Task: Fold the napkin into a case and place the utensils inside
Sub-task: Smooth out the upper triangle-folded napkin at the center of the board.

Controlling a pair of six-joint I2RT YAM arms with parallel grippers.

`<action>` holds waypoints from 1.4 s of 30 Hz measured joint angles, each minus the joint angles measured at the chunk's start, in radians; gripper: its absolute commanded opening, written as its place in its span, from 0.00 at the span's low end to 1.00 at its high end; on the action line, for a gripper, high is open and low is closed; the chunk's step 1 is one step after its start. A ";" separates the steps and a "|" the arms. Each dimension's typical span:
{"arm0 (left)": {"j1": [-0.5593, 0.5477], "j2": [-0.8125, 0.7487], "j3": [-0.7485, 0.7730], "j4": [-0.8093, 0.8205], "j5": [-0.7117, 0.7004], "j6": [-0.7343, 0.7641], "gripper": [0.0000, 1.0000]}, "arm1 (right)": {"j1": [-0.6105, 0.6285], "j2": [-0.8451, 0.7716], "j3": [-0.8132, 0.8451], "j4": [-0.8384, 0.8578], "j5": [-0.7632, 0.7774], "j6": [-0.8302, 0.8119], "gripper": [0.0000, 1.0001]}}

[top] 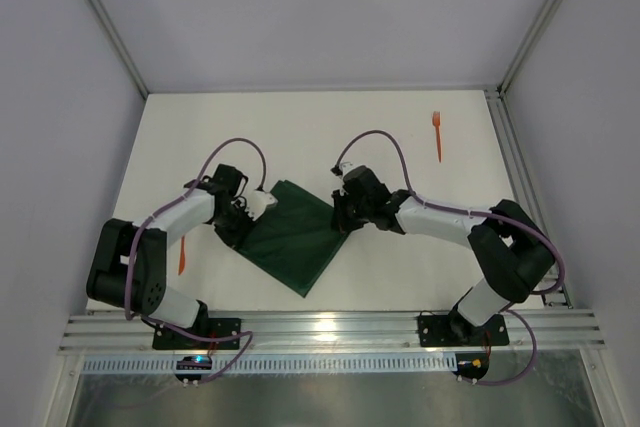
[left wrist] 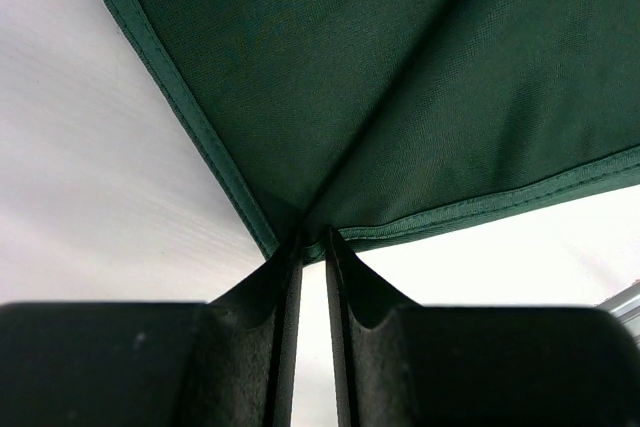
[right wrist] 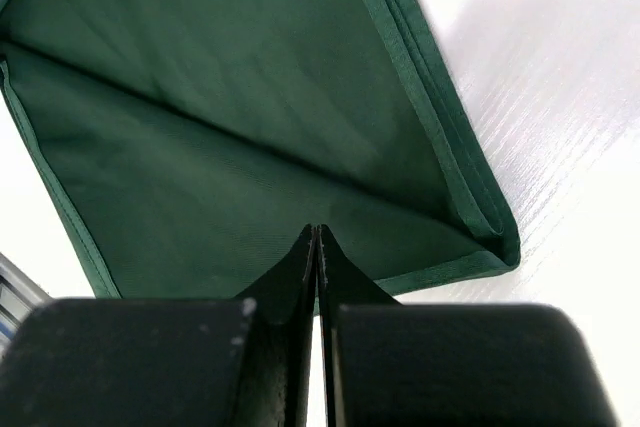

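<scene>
Napkin (top: 298, 242) spread betw. left end effector (left wrist: 312, 239) & right end effector (right wrist: 317, 235), the left pinching its edge, prob. to carry next fold.

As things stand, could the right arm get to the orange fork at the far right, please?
Probably: the right gripper is shut on nothing. The fork lies unobstructed on that side.

No text, label, brand or number is readable anywhere.

Lab robot cell, white walls (top: 300, 7), aluminium rail (top: 330, 330)
</scene>
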State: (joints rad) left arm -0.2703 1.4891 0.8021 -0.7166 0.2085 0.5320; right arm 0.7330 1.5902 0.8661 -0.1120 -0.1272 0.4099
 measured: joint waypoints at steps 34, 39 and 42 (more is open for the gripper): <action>-0.009 -0.133 -0.039 0.008 -0.053 -0.009 0.40 | 0.270 -0.307 -0.060 0.037 0.003 -0.355 0.46; -0.001 -0.197 -0.037 -0.015 -0.063 -0.022 0.44 | 0.420 -0.229 -0.062 0.033 -0.003 -0.459 0.46; 0.022 -0.227 -0.037 -0.025 -0.070 -0.027 0.45 | 0.489 -0.119 -0.008 -0.027 -0.006 -0.489 0.45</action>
State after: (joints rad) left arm -0.2485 1.2625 0.7647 -0.7418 0.1387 0.5053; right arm 1.2217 1.4712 0.8581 -0.1394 -0.1329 -0.0795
